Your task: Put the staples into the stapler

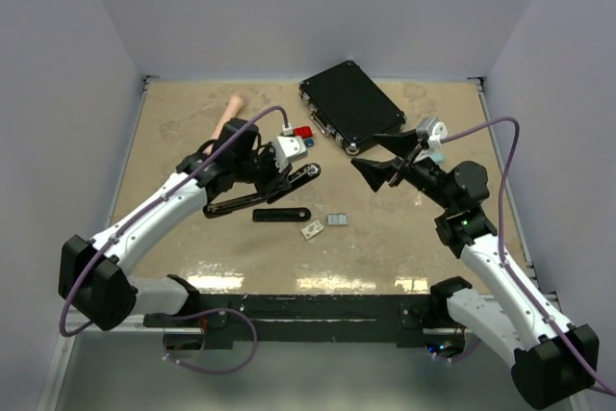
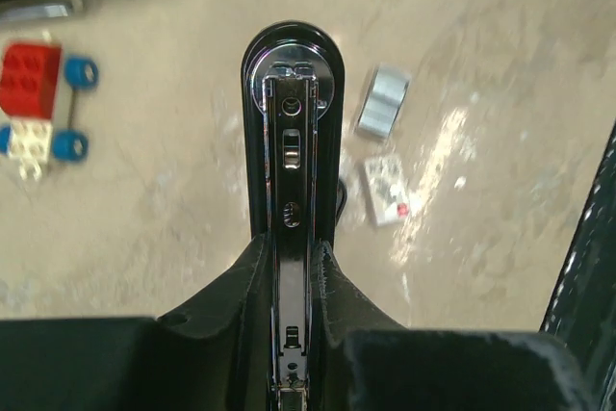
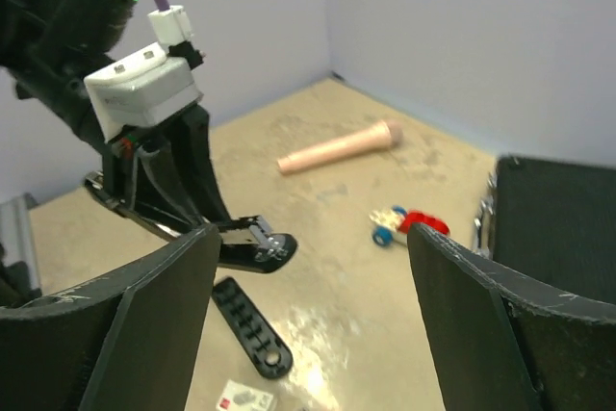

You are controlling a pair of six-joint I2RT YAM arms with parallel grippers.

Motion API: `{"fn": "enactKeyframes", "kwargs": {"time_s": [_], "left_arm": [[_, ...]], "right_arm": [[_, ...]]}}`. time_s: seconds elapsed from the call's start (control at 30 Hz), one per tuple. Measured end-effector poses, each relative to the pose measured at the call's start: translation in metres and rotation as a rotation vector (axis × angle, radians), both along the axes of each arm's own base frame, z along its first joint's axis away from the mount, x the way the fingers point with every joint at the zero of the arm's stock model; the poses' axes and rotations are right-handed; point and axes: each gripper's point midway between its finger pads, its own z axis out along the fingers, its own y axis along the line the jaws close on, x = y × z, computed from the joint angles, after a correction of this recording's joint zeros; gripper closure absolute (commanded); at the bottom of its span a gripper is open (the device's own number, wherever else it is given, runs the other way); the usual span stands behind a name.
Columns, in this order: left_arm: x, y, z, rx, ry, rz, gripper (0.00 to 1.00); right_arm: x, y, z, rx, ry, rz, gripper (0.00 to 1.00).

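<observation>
Stapler (image 1: pixel 306 174), one, is seen from above pinched by the left gripper (image 1: pixel 279 178); staples (image 1: pixel 336 220), one strip, are laid near centre, just right of one white box (image 1: pixel 312 230). Left wrist: the same pinch is shown. Right wrist: right gripper (image 3: pixel 313 233) is spread wide.

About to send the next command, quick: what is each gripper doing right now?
Left gripper: closed on the stapler.
Right gripper: open, holding nothing.
</observation>
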Motion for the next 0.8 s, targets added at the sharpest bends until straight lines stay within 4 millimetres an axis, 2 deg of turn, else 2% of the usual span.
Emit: {"fn": "enactKeyframes", "kwargs": {"time_s": [0.2,0.27,0.43,0.57,0.8], "left_arm": [[-0.005,0.034,-0.074,0.270,0.187,0.080,1.00],[-0.009,0.044,-0.088,0.335,0.225,0.103,1.00],[-0.013,0.057,-0.101,0.398,0.248,0.127,1.00],[-0.015,0.059,-0.111,0.426,0.265,0.121,1.00],[-0.029,0.065,-0.138,0.497,0.314,0.076,1.00]], "right_arm": [[0.012,-0.012,-0.033,-0.073,0.103,-0.097,0.16],[0.012,-0.015,-0.038,-0.085,0.116,-0.114,0.16],[0.012,-0.017,-0.047,-0.101,0.131,-0.124,0.16],[0.013,-0.017,-0.056,-0.110,0.145,-0.127,0.16],[0.013,-0.018,-0.063,-0.116,0.158,-0.132,0.15]]}}
